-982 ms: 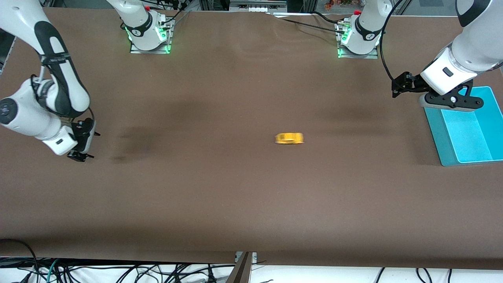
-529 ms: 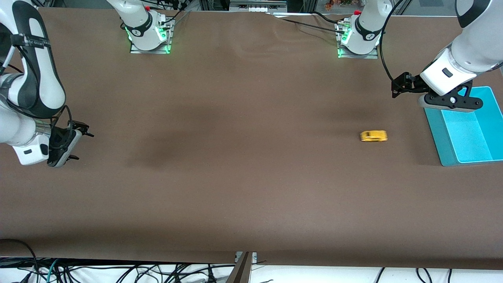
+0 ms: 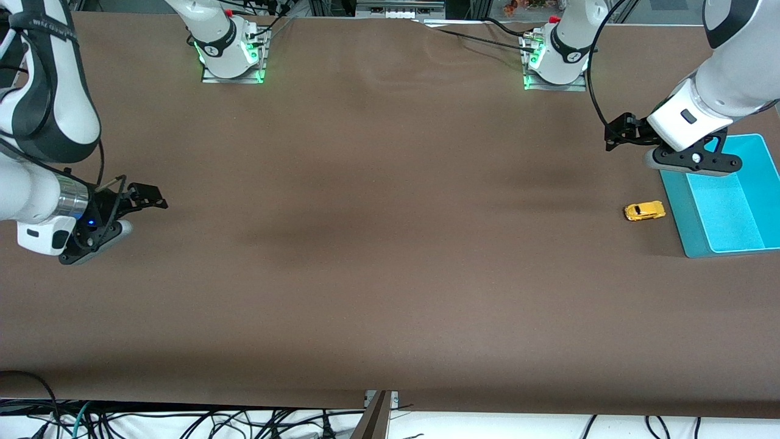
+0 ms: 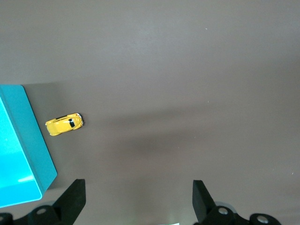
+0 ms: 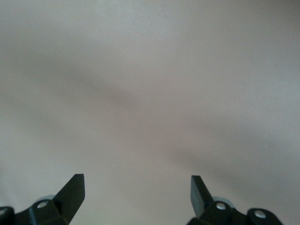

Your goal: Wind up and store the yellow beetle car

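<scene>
The right gripper [image 3: 91,241] hangs high over the brown table [image 3: 365,274] at the right arm's end, its fingers [image 5: 74,190] spread wide with nothing between them; the right wrist view shows only bare tabletop beneath it. Across the middle of the table there is nothing but the cloth and soft shadows. Toward the left arm's end, the yellow beetle car [image 3: 645,211] stands on its wheels on the table, just beside the outer wall of the teal bin [image 3: 676,213] and not inside it; whether it touches the wall cannot be told. The left gripper [image 3: 691,161] hovers over the bin's edge farthest from the front camera, its fingers [image 4: 75,194] also spread wide and empty, with the car [image 4: 64,124] and the bin [image 4: 28,140] visible below.
</scene>
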Robot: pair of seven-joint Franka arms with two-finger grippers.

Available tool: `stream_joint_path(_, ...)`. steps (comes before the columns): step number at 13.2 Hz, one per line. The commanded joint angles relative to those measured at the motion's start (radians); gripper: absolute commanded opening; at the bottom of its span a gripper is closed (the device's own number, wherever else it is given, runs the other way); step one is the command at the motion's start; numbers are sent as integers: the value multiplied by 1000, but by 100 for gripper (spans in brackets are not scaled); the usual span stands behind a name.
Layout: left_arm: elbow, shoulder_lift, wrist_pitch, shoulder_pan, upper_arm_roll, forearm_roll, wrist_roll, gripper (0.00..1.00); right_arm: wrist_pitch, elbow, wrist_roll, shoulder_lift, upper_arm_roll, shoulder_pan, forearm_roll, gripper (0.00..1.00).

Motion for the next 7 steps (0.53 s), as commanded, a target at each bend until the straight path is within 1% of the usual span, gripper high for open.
stream_joint_path(1, 21, 40, -30, 13, 2, -8, 180, 100, -107, 66, 171, -35, 9, 20, -6, 100)
stream_joint_path(2, 21, 46, -29, 27, 8, -8, 245, 100, -133, 72, 189, -55, 9, 25, -36, 100)
stream_joint_path(3, 21, 59, -26, 51, 7, -8, 302, 100, -150, 74, 205, -86, 12, 36, -90, 100)
stream_joint_path(5, 14, 78, -23, 85, 8, 1, 435, 100, -182, 72, 205, -128, 6, 40, -96, 100)
stream_joint_path(7, 8, 104, -10, 128, 8, 10, 578, 100, -185, 68, 212, -157, 9, 42, -107, 100)
